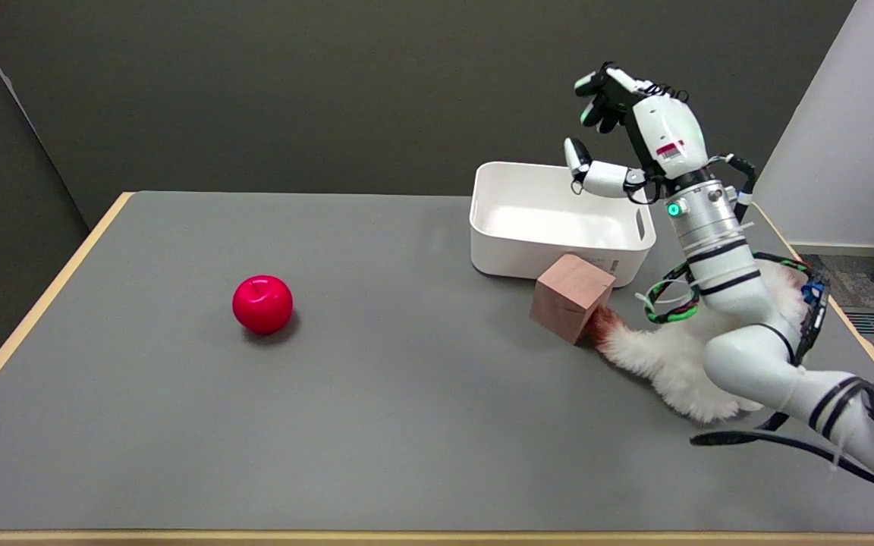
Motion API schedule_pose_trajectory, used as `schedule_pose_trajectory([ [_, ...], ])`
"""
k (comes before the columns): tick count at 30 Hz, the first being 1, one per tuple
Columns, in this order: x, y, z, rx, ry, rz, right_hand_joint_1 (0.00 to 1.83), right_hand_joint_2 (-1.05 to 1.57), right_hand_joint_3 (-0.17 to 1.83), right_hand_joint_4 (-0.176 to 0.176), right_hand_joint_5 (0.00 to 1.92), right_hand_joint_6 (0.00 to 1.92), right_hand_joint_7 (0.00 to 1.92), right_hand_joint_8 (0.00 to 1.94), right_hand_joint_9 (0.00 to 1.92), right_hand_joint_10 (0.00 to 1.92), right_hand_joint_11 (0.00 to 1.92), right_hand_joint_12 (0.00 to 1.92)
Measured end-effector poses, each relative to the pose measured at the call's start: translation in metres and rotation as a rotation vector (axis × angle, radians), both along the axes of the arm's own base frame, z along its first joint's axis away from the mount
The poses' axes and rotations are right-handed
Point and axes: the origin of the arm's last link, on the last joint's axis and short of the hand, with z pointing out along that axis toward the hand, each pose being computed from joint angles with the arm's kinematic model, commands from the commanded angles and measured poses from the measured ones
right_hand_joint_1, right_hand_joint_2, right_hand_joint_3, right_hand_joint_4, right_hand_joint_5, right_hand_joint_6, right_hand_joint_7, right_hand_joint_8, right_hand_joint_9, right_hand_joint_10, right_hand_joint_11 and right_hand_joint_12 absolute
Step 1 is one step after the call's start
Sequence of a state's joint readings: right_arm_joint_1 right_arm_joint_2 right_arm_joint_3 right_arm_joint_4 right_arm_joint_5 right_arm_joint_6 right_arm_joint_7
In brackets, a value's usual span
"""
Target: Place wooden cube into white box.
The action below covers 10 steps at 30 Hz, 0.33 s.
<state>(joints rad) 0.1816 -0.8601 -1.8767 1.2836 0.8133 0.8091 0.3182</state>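
Lying below raised hand [638,129]: wooden cube [571,297].

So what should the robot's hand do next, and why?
Probably lower toward the brown wooden cube. The right hand hangs open and empty above the white plastic box, while the cube sits on the grey table in front of the box.

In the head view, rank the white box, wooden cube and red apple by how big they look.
1. white box, clearly largest.
2. wooden cube.
3. red apple, slightly smaller than the cube; both sit at similar depth.
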Motion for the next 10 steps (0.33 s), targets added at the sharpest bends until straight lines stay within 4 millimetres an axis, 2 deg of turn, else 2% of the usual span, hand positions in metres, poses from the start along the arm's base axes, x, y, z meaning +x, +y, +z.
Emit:
schedule_pose_trajectory([
  [2,0.003,0.007,-0.006,0.028,-0.037,0.019,0.64,0.71,0.94,-0.103,0.29,0.58,0.63,0.84,0.64,1.25,0.47,1.9],
  [5,0.01,0.018,-0.017,0.073,-0.092,0.06,0.58,0.76,0.84,-0.098,0.28,0.51,0.59,0.82,0.59,1.27,0.47,1.84],
  [10,0.02,0.035,-0.038,0.155,-0.166,0.127,0.55,0.74,0.88,-0.095,0.26,0.5,0.57,0.78,0.56,1.27,0.49,1.81],
])
